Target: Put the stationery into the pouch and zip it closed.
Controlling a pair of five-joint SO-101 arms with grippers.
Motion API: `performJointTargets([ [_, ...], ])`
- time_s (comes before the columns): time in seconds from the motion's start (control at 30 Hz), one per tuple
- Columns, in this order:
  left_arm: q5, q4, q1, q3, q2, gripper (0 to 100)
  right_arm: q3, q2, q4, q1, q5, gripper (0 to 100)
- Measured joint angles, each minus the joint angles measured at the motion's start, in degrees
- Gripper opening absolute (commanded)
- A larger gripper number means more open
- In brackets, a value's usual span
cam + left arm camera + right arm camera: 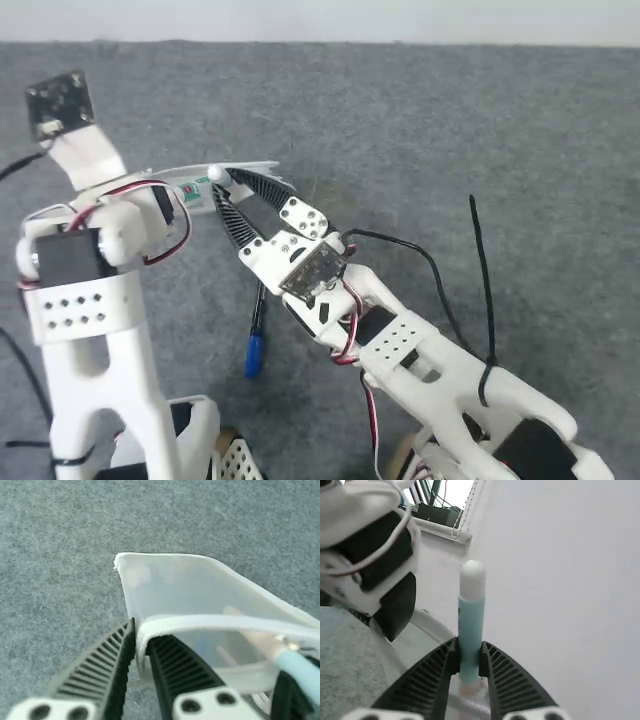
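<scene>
Two grippers: both jaws pinching.
Left gripper (140, 632): grips zipper rim of the pouch (190, 590).
Right gripper (469, 647): holds teal pen (471, 615) at the pouch mouth.
Blue pen (257, 330): lying on desk (450, 130) beside right arm.

The grey surface (500, 130) is matt, rough, felt-like cloth. The translucent white pouch (190, 590) looks like smooth frosted plastic edged with woven zip tape. The pale teal pen (471, 625) is smooth, faintly glossy plastic. The left hand (141, 632) and right hand (470, 650) have black, ribbed, matt plastic fingers.
</scene>
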Motion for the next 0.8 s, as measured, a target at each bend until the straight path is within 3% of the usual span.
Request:
performJointTargets([
  [0.1,0.00,0.00,0.00,0.00,0.09,1,2.37,0.09,0.00,-1.05,0.09,19.0],
  [0.5,0.00,-1.23,0.00,1.58,-0.35,1,5.71,-0.09,-0.79,-2.55,0.26,19.0],
  [0.7,0.00,-1.32,-0.35,1.67,0.26,1,8.35,-2.02,-0.70,-4.92,0.35,7.3],
  [0.8,0.00,-1.32,-0.35,1.67,0.26,1,10.20,-4.48,-0.53,-5.54,0.35,6.1],
])
